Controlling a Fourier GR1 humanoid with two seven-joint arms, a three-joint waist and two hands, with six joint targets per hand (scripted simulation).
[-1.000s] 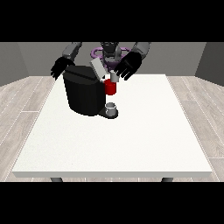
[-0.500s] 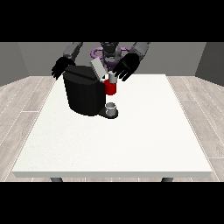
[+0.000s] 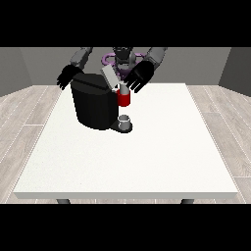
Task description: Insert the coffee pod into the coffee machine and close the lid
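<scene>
The black coffee machine (image 3: 95, 105) stands on the far left part of the white table (image 3: 147, 157). Its grey lid (image 3: 110, 77) is tilted up and open. A red thing at the machine (image 3: 124, 98) sits under the open lid. Below it, a small grey thing (image 3: 125, 120) rests on the machine's base. The hand at the view's right (image 3: 138, 77) hovers just right of the lid and above the red thing, fingers spread and holding nothing. The hand at the view's left (image 3: 66, 77) hangs behind the machine's left top corner, fingers relaxed and empty.
The robot's torso (image 3: 122, 58) is behind the machine at the table's far edge. The table's white top stretches from the machine towards the camera and to the right. Wooden floor surrounds the table.
</scene>
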